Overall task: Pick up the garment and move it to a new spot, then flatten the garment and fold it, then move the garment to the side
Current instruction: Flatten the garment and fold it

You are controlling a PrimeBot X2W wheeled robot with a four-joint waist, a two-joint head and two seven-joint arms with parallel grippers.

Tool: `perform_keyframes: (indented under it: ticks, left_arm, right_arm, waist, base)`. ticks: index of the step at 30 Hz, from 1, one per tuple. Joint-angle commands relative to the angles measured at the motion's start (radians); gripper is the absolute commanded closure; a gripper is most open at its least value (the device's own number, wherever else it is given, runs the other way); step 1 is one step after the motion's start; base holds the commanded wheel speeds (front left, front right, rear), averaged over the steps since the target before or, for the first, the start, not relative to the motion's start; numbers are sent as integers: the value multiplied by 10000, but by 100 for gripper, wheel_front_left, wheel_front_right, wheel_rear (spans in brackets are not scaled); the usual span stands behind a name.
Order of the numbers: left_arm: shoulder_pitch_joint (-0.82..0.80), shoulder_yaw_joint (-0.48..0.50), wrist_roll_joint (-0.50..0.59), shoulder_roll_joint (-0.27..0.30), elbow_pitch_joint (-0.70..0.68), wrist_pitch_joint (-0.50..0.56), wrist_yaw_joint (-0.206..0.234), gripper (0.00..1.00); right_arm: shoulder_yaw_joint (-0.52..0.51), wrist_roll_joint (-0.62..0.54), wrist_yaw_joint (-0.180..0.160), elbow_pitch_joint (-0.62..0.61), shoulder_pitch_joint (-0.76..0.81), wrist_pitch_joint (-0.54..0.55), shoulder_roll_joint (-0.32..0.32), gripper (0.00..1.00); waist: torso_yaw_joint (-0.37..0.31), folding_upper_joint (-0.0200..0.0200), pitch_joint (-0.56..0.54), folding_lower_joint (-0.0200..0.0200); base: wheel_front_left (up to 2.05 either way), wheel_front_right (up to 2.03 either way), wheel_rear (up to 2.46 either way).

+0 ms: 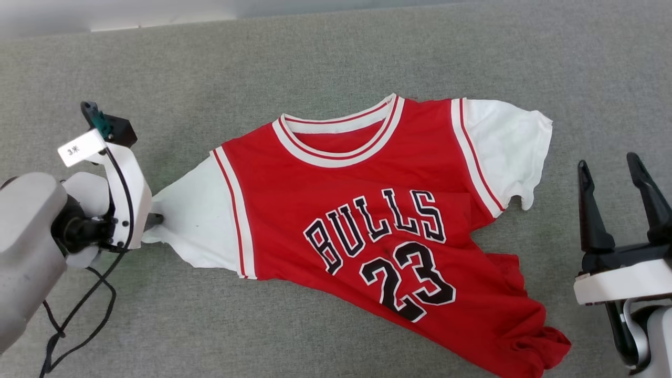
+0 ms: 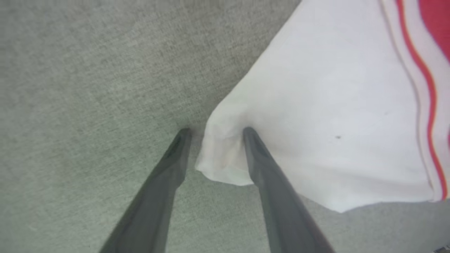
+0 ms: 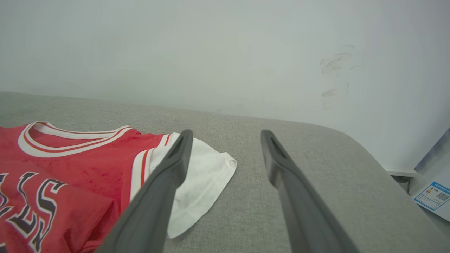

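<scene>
Grey cloth surface [image 1: 336, 58] bears the garment [image 1: 367, 210]; left hand [image 2: 215, 131] straddles its sleeve [image 2: 316, 105], spread, right hand [image 1: 607, 160] wide.

This is a plain indoor room, closer to a test space than a lived-in home. A grey fabric-covered surface [image 3: 316, 158] with a rounded far right corner stands against a bare white wall [image 3: 211, 52] marked by dark scuff marks [image 3: 334, 61]. Beyond its right edge lies a blue-and-white printed label [image 3: 434, 195] with a QR code.

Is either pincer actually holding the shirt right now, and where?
Nothing is held. The left pincer stands open around the tip of the white sleeve of the garment, not pinching it; the right pincer is open, clear of it.
</scene>
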Motion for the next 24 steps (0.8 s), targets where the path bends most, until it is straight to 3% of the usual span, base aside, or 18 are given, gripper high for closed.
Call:
perform_keyframes:
  ticks: [1,6,10,13,20,24]
  left_arm:
    - [508,-258,55,-238,78,-50,-87,100]
    - [141,-128,305,119,-172,-612,-242,100]
    - [-134,98,384,350,-798,-1096,-323,100]
    - [-285,173,524,511,-1310,-1303,-336,100]
    - [-524,148,882,418,-2393,-1529,-116,100]
    - [-657,122,1094,355,-2834,-1639,20,100]
  right_arm:
    - [33,-89,-7,21,-119,-21,-98,0]
    - [-17,21,-7,49,-701,-19,-632,0]
    - [252,112,-5,78,-1450,563,-1606,0]
    - [762,621,-7,118,-2135,1613,-2562,0]
    - [2840,2962,-7,124,-3798,5509,-5144,0]
    - [4322,4652,-7,221,-4637,8443,-6326,0]
  waist:
    - [45,-1,-83,1]
    - [172,-1,-376,1]
    - [369,-1,-526,1]
    - [569,-1,-524,1]
    - [1108,-1,-177,1]
    - [1355,-1,151,1]
  base:
    - [0,0,0]
    - [0,0,0]
    - [0,0,0]
    - [0,0,0]
    - [0,0,0]
    - [0,0,0]
